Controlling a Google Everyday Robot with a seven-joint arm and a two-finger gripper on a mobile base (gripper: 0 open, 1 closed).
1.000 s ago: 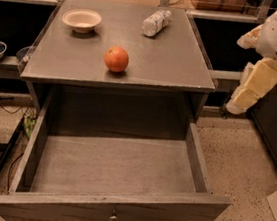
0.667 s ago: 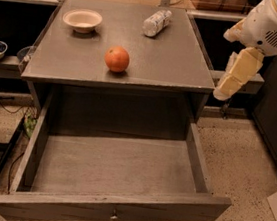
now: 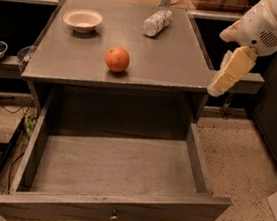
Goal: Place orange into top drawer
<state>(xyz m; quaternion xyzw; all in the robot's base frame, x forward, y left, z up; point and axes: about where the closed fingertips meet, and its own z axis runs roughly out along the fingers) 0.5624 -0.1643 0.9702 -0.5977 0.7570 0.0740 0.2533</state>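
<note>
Lab-like workroom: speckled floor point(image 3: 253, 162), loose cables point(image 3: 1, 101), shelving point(image 3: 3, 63); jaws hang right of tabletop point(image 3: 175, 56).

No text or number can be read anywhere. The gripper point(image 3: 216, 88) is held beside the right edge of the tabletop point(image 3: 185, 58).

Gripper point(image 3: 216, 88) right of tabletop point(image 3: 175, 56), its arm point(image 3: 269, 28) cut off top-right

I saw the orange point(image 3: 117, 59) as orange-red, paler on top, against the plain grey tabletop point(image 3: 176, 51). The top drawer point(image 3: 66, 209) showed grey wood-grain, the bowl point(image 3: 82, 19) was cream and the floor point(image 3: 243, 160) speckled beige. The gripper point(image 3: 217, 87), pale yellow below a white arm, hung beside the tabletop's right edge.
</note>
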